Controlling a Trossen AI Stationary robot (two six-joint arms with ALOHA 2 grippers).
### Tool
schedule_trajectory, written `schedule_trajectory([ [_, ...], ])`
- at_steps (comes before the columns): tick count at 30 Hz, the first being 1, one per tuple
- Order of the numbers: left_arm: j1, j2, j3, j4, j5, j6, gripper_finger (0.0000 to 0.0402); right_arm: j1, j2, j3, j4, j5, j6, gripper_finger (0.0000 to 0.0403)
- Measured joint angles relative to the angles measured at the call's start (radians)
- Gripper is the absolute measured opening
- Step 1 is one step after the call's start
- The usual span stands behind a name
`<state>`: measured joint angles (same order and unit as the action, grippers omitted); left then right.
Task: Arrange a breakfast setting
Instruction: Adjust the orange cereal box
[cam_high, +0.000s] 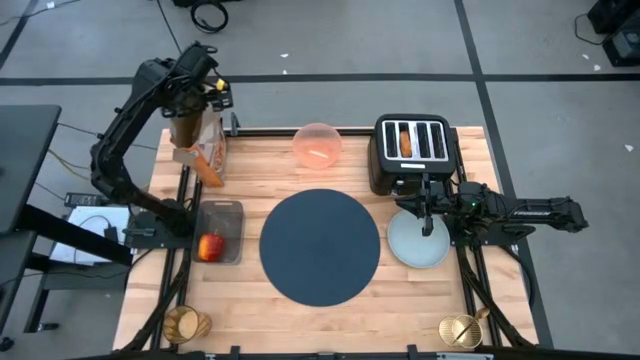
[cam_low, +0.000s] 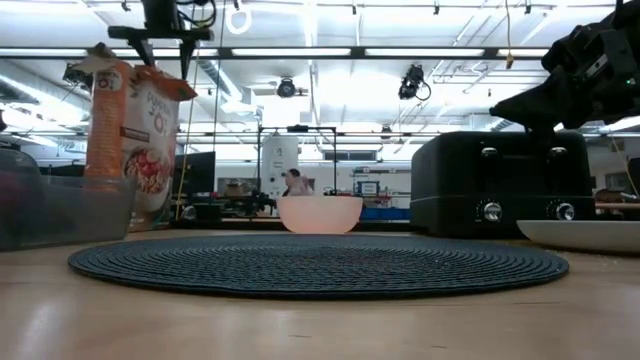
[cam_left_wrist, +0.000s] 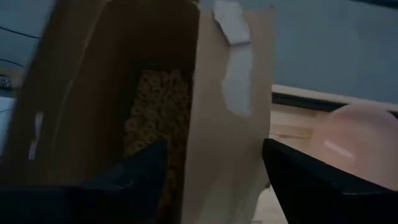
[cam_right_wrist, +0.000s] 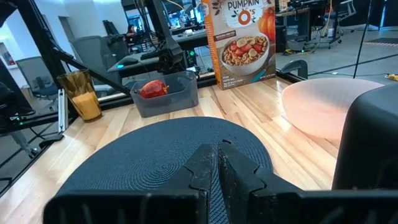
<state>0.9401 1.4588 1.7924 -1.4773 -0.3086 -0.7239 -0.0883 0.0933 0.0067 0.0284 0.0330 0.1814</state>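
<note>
- Left gripper (cam_high: 205, 90), upper left, fingers spread around the open cereal box (cam_high: 200, 140).
- Right gripper (cam_high: 428, 222) clenched empty, above the plate (cam_high: 410, 245) beside the toaster (cam_high: 413, 150).
- Placemat (cam_high: 320, 246) centre, bare.

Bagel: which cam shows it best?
The high view: the bagel sits in a slot of the black toaster, seen from above. The low view shows only the toaster's front; the right wrist view only its edge; the left wrist view shows neither.
</note>
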Motion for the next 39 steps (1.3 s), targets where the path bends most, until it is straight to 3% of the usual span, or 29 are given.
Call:
schedule_trajectory([
  [5, 0.006, 0.057, 0.000, -0.010, -0.012, -0.004, 0.0269, 0.000, 0.000, 0.000, 0.000, 0.000, 0.000, 0.0035],
  [10, 0.061, 0.120, 0.000, -0.070, 0.089, -0.018, 0.0253, 0.000, 0.000, 0.000, 0.000, 0.000, 0.000, 0.0035],
  [14, 0.068, 0.139, -0.001, -0.056, 0.104, 0.011, 0.0230, 0.000, 0.000, 0.000, 0.000, 0.000, 0.000, 0.0035],
  [19, 0.066, 0.134, -0.001, -0.052, 0.123, 0.050, 0.0177, 0.000, 0.000, 0.000, 0.000, 0.000, 0.000, 0.0035],
  [25, 0.057, 0.130, -0.001, -0.081, 0.125, 0.138, 0.0082, 0.000, 0.000, 0.000, 0.000, 0.000, 0.000, 0.0035],
  [29, 0.032, 0.130, -0.001, -0.082, 0.123, 0.179, 0.0014, 0.000, 0.000, 0.000, 0.000, 0.000, 0.000, 0.0035],
  [39, -0.164, 0.129, -0.001, -0.094, 0.083, 0.413, 0.0005, 0.000, 0.000, 0.000, 0.000, 0.000, 0.000, 0.0035],
])
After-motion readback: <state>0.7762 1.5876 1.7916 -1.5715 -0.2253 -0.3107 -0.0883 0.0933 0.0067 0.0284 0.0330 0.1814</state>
